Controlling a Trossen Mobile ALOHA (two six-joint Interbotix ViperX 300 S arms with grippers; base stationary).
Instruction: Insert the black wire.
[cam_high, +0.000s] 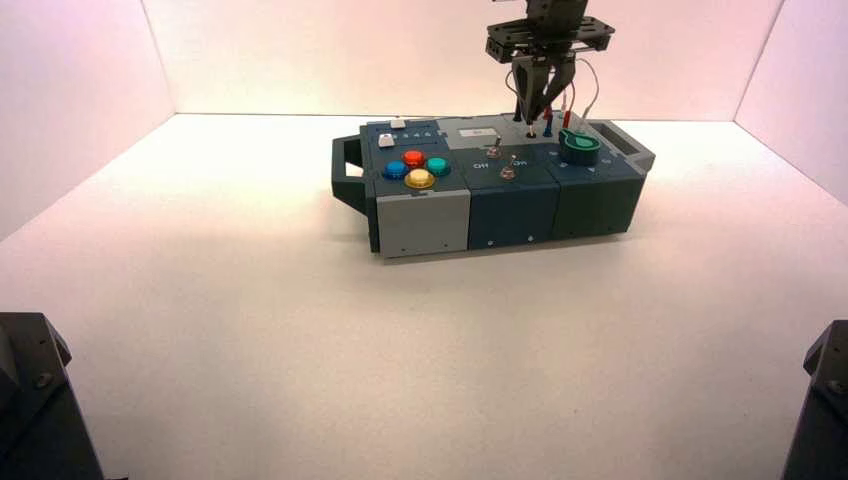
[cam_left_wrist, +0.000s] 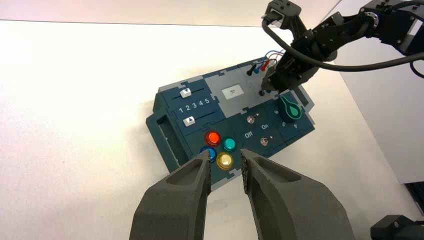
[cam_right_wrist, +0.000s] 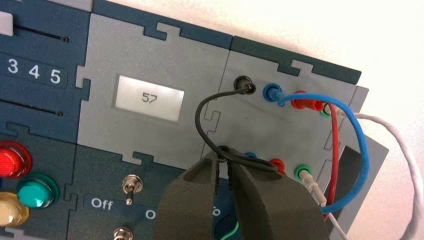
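Though pale, a tabletop below pinkish walls.

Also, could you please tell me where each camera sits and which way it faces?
High view: above and behind the arms, looking down at the box; the right gripper shows over its far right part.
Left wrist view: on the left arm, facing the box; the left gripper shows in front, the right arm beyond.
Right wrist view: on the right arm, close over the sockets; the right gripper and black wire show.
Both wrist views share the display and red button.
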